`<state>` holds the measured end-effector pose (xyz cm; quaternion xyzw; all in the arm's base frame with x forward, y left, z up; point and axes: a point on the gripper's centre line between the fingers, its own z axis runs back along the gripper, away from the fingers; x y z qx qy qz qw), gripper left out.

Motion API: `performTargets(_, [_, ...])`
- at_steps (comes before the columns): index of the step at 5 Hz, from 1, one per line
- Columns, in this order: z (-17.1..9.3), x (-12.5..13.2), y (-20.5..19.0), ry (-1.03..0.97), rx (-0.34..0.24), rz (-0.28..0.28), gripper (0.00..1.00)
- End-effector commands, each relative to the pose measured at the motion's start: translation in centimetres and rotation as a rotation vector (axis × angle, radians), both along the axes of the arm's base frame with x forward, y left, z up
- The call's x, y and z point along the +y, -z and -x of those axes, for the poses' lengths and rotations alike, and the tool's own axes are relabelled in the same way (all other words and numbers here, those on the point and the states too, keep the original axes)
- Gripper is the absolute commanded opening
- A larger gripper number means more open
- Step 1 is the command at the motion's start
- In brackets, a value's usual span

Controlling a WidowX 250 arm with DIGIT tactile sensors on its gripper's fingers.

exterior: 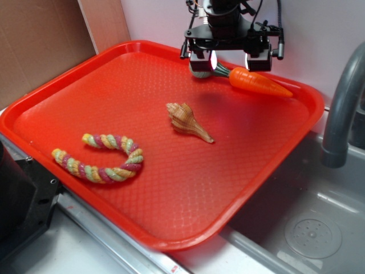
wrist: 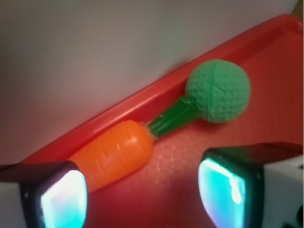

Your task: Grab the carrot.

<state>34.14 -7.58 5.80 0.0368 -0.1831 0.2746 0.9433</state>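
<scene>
My tool point(exterior: 230, 61) hung over the far edge of the tray point(exterior: 188, 228), right above the carrot point(exterior: 259, 82). The carrot lay on the tray floor along the back rim, its orange tip pointing toward the sink side and its green stalk toward the tool. In the wrist view a dimpled green ball point(wrist: 218, 90) sat at the end of that stalk, against the rim; I could not tell whether it was part of the toy or something apart.

My tool stood wide open and held nothing. In the wrist view one pad point(wrist: 59, 199) showed at the lower left, just overlapping the carrot's thick end, and the other pad sat well off to the right with bare tray between.

So the approach was still under way, and the grasp was not done. The carrot lay off to one side of the gap rather than across its middle, so I judged I would have to shift toward it, go down, and close. The shell point(exterior: 188, 121) and the rope point(exterior: 102, 157) lay well clear, nearer the middle and front of the tray.
</scene>
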Motion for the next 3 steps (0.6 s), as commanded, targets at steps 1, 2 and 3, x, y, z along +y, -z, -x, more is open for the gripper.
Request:
performTargets(1, [-2.2,1.0,-0.2,-0.023,-0.031,0.025,1.00])
performTargets(2, [-2.7,1.2,1.4,-0.029,0.003,0.021,1.00])
performTargets(3, [-2.1,1.0,2.5,-0.031,0.040,0.034,1.00])
